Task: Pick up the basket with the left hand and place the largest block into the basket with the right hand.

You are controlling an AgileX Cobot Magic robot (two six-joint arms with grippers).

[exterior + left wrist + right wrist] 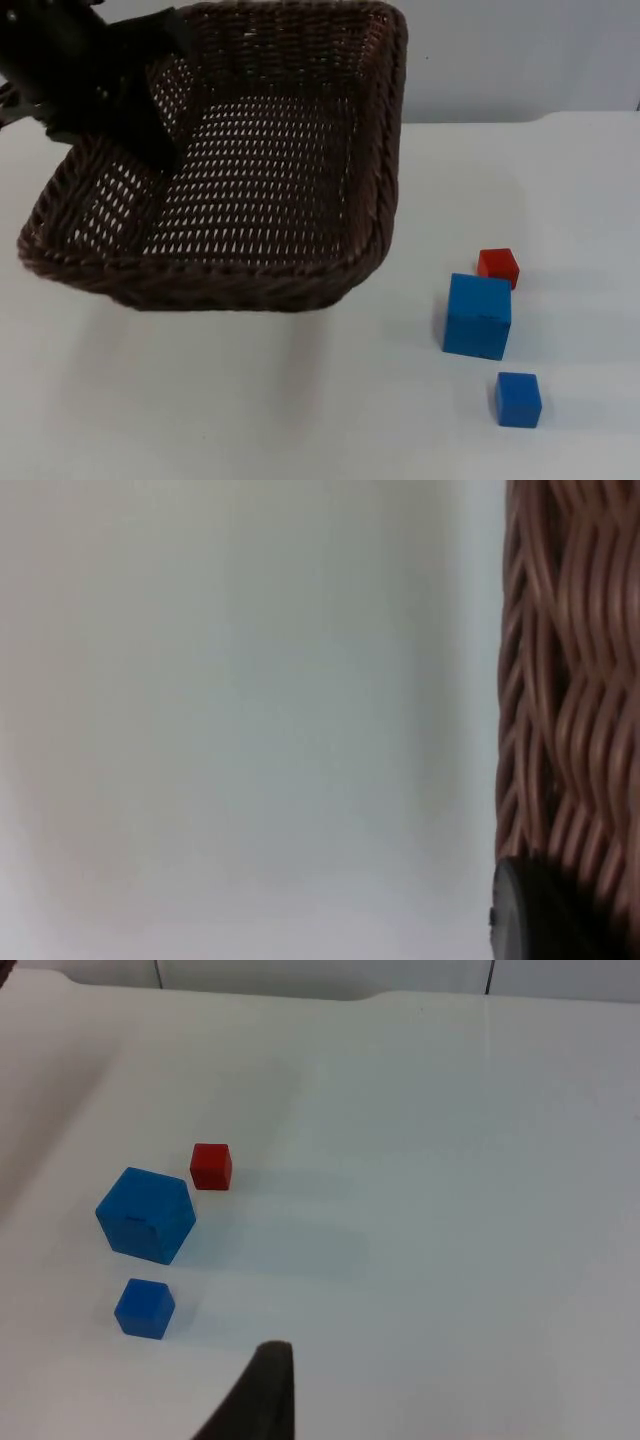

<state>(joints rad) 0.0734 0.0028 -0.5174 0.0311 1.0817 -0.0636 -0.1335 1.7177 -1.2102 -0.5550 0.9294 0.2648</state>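
A dark brown wicker basket (385, 150) hangs tilted above the table's left half. My left gripper (150, 120) is shut on its far left rim, and the left wrist view has the woven wall (570, 680) pressed against a black fingertip (540, 910). The largest block, a big blue cube (477, 316), sits on the table to the right of the basket, also seen from the right wrist (146, 1215). My right gripper (262, 1395) hovers above the table some way from the cubes, holding nothing.
A small red cube (498, 267) stands just behind the big cube, and a small blue cube (518, 399) lies just in front of it. The grey partition wall (520, 50) closes the table at the back.
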